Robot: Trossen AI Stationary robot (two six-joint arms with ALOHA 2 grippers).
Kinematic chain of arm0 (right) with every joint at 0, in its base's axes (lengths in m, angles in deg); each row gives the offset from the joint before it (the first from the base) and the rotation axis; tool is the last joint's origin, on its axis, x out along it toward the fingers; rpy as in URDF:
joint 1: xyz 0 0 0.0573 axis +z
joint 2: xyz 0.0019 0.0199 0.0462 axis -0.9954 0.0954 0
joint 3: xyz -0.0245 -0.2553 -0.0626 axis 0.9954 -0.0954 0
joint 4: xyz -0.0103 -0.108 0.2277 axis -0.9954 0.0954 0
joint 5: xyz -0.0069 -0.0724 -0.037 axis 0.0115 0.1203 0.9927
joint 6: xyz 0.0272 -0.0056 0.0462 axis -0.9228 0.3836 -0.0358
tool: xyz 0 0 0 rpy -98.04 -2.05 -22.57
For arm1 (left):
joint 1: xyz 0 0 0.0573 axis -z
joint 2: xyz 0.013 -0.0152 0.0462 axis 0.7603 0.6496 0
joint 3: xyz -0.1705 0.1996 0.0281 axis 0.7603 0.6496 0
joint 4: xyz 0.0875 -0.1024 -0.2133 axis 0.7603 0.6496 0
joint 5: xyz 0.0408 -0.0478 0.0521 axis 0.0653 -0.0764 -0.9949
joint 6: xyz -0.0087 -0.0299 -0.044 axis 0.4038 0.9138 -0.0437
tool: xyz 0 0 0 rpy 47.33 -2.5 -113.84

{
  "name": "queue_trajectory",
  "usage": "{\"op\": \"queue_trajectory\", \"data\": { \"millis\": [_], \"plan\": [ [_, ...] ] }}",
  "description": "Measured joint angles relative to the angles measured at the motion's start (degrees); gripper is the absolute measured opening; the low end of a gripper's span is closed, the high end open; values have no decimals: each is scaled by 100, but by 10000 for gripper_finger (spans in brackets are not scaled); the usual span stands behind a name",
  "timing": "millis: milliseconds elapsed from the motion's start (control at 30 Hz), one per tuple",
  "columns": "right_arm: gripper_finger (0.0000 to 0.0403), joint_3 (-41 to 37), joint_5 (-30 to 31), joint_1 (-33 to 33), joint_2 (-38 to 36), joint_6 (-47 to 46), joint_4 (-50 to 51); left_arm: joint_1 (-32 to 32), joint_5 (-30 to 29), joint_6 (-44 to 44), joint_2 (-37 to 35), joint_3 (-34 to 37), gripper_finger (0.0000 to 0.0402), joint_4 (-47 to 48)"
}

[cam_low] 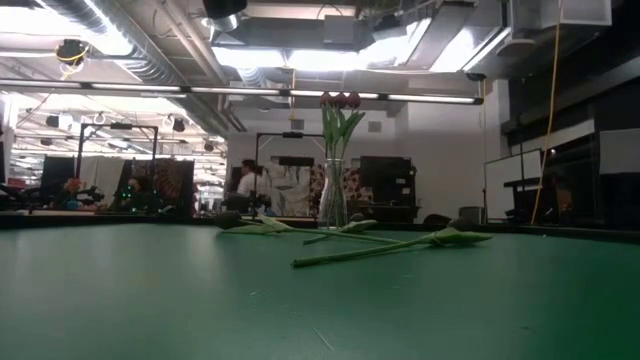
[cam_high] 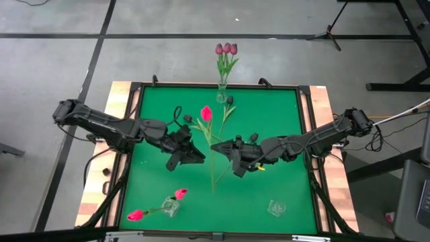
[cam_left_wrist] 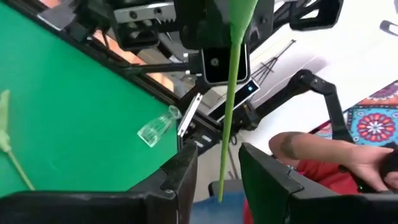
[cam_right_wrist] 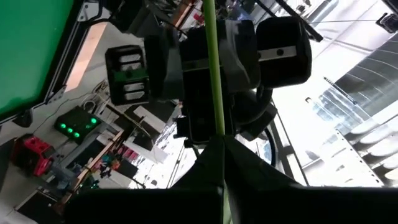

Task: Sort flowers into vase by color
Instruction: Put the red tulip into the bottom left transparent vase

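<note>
Green-stemmed artificial tulip with a bright pink-red head [cam_high: 206,113] hangs between both arms above the green table [cam_high: 269,121]. Right gripper [cam_high: 216,146] pinches its stem tight. Left gripper [cam_high: 199,158] has fingers [cam_left_wrist: 180,180] apart just short of the stem, not clamping it.

No text, label, brand, number or sign can be read in any of these views.

Green table [cam_high: 269,121] carries three glass vases [cam_high: 222,93] and loose tulips [cam_high: 228,107].

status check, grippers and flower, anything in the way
Right gripper shut on pink tulip stem, mid-table. Left gripper part open just short of same stem. Nothing seen blocking.
</note>
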Motion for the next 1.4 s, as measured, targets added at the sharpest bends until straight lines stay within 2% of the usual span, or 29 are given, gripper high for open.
{"op": "queue_trajectory", "data": {
  "millis": [600, 1400],
  "plan": [
    [0, 0, -241, -2, 4, 15, -19, -68, 392, 29, 463, 2, 117, -651],
    [0, 0, -391, -20, 4, -42, -15, -57, 404, 28, 620, 2, 117, -1027]
  ]
}}
